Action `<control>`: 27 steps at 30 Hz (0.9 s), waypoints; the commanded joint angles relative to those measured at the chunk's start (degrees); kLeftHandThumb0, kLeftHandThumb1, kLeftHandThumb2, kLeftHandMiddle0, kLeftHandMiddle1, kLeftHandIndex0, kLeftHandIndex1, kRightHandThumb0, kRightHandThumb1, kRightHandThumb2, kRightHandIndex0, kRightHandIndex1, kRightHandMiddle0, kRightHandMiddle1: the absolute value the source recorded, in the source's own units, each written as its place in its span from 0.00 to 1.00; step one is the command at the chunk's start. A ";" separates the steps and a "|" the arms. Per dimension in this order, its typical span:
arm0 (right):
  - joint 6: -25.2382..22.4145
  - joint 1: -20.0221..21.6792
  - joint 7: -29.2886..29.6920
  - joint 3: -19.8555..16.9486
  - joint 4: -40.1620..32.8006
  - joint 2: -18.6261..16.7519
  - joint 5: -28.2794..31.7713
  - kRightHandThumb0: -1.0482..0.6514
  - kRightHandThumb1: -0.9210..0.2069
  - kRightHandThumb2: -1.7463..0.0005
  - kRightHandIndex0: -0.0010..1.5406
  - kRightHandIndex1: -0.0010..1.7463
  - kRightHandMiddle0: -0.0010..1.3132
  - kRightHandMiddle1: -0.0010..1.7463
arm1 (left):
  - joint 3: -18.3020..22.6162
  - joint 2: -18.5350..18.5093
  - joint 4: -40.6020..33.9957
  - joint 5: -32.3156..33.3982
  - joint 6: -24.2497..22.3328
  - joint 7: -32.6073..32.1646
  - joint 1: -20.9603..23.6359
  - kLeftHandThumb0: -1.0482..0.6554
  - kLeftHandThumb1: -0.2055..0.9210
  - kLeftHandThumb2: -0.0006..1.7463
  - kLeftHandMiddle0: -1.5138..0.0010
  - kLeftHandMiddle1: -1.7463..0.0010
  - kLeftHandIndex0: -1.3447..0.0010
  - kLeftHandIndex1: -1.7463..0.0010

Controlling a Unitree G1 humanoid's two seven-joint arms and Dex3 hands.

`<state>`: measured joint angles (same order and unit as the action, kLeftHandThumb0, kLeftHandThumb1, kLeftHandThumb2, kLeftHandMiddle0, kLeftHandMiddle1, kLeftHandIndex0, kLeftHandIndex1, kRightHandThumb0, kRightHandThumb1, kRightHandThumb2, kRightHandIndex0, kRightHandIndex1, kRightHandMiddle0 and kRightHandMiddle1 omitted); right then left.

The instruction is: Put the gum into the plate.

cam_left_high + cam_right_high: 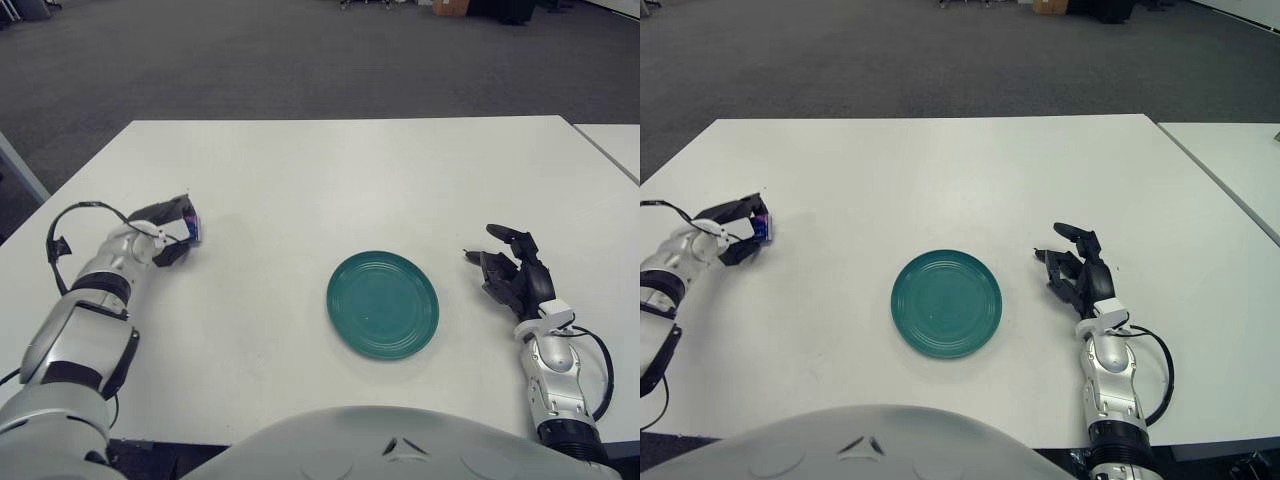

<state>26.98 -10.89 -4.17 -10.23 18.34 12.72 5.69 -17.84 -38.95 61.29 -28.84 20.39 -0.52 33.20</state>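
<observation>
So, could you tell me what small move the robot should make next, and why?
Probably carry the left hand to the right, toward the green plate. Its fingers appear closed around the gum, seen as a small blue-purple object, well left of the plate, and the plate holds nothing yet. The right hand shows right of the plate, fingers open, holding nothing.

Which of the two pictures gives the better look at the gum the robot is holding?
The right eye view: the gum shows as a blue-purple bit in the left hand, plainly in view at the fingertips. The left eye view shows the same gum, but more hidden by the fingers.
</observation>
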 commanded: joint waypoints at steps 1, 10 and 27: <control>-2.43 -5.06 -0.12 0.44 7.68 -2.08 -0.94 0.38 0.10 0.57 0.39 0.44 0.00 0.57 | 5.15 -5.22 -15.44 4.11 2.82 2.96 -0.46 0.61 0.35 0.83 0.51 0.04 0.64 0.00; -1.88 -4.98 -0.44 0.77 8.24 -1.51 -1.49 0.38 0.10 0.57 0.38 0.44 0.00 0.58 | 10.50 -7.79 -39.78 6.27 0.20 7.60 -6.66 0.61 0.33 0.84 0.52 0.04 0.63 0.00; -1.59 -5.38 1.13 1.76 7.59 -2.46 -2.77 0.39 0.13 0.54 0.39 0.47 0.00 0.57 | 13.26 -1.44 -64.66 8.62 -9.89 14.23 -15.46 0.61 0.29 0.87 0.49 0.04 0.60 0.00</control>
<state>26.97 -10.24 -3.47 -9.99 19.20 13.41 4.87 -4.91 -42.11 -0.49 -20.64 12.97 12.61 19.48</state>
